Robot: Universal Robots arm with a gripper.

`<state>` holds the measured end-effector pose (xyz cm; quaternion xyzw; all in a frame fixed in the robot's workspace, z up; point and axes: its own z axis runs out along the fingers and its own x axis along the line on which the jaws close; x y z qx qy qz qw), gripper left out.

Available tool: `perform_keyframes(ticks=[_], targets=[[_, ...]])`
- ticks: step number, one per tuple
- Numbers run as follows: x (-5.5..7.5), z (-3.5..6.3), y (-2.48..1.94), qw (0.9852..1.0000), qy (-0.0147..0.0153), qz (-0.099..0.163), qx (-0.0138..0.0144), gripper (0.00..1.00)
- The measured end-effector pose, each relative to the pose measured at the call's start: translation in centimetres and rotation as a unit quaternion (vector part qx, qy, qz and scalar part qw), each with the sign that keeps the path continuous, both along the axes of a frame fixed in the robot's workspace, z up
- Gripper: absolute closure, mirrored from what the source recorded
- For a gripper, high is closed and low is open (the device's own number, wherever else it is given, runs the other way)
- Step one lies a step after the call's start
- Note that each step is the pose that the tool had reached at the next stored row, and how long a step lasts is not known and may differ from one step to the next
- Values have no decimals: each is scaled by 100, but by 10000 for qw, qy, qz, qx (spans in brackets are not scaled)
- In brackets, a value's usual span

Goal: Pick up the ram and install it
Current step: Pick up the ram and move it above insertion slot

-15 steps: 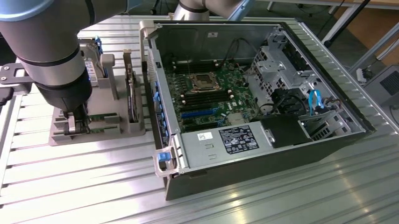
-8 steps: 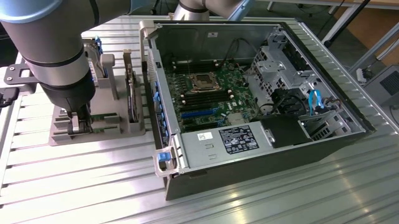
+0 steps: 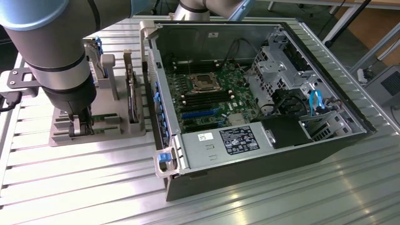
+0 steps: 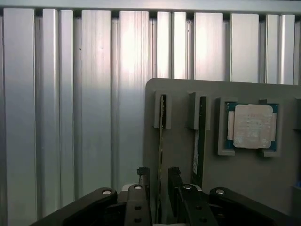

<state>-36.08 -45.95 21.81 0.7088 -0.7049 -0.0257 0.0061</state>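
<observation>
The ram (image 4: 162, 136) is a slim green stick standing on edge in a slot of the grey holder (image 4: 244, 174). My gripper (image 4: 159, 173) is open and lowered over the stick's middle, one finger on each side of it, with a small gap to the board on both sides. In the exterior view the gripper (image 3: 81, 127) reaches down onto the holder (image 3: 62, 138) at the exterior view's left, beside the open computer case (image 3: 275, 154). The motherboard (image 3: 216, 101) with its long black memory slots lies inside the case.
A second slim stick (image 4: 199, 141) stands in the neighbouring slot, and a square silver processor chip (image 4: 253, 126) lies in a pocket beyond it. A larger dark card (image 3: 131, 93) stands on edge on the holder near the case wall. Ribbed aluminium table (image 3: 81, 187) surrounds everything.
</observation>
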Motion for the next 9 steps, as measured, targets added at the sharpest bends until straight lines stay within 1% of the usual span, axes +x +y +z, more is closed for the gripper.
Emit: perform_keyframes(ticks=[5, 9], targets=[[-23, -34, 1, 10000, -1, 1, 12, 70], [-24, -42, 26, 10000, -1, 1, 11, 70]])
